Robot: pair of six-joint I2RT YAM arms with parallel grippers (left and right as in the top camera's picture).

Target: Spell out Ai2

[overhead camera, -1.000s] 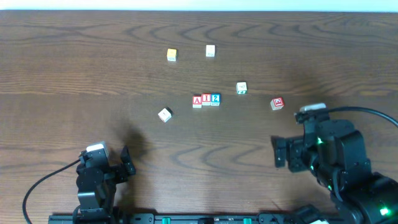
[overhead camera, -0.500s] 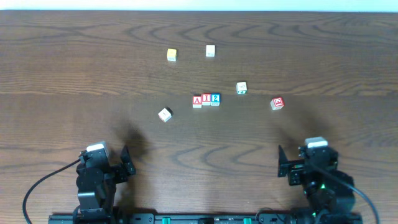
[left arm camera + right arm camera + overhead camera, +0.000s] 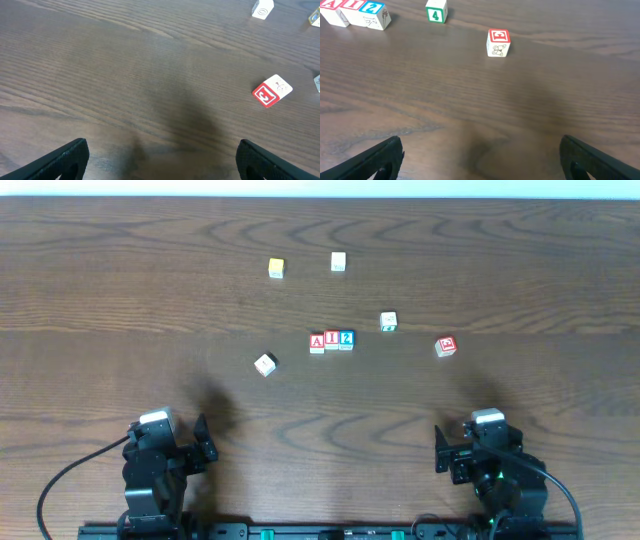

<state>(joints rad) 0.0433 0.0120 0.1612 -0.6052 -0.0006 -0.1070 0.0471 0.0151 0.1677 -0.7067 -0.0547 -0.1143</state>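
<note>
The three white cubes stand in a tight row at the table's middle: the red A cube (image 3: pixel 317 342), the red I cube (image 3: pixel 331 340) and the blue 2 cube (image 3: pixel 346 339). They also show at the top left of the right wrist view: the A cube (image 3: pixel 331 13), the I cube (image 3: pixel 354 15) and the 2 cube (image 3: pixel 376 17). My left gripper (image 3: pixel 203 440) (image 3: pixel 160 161) is open and empty near the front edge. My right gripper (image 3: pixel 443 452) (image 3: pixel 482 161) is open and empty at the front right. Both are far from the row.
A cube with a green 4 (image 3: pixel 389 322) (image 3: pixel 436 11) and a red-marked cube (image 3: pixel 445 346) (image 3: pixel 498 42) lie right of the row. A white cube with a red mark on its side (image 3: pixel 265 364) (image 3: pixel 271 91) lies left of it. A yellow cube (image 3: pixel 276 268) and a pale cube (image 3: pixel 338 261) lie far back.
My right arm has drawn back and down toward the front edge and moved a little left. The left arm and all cubes have not moved.
</note>
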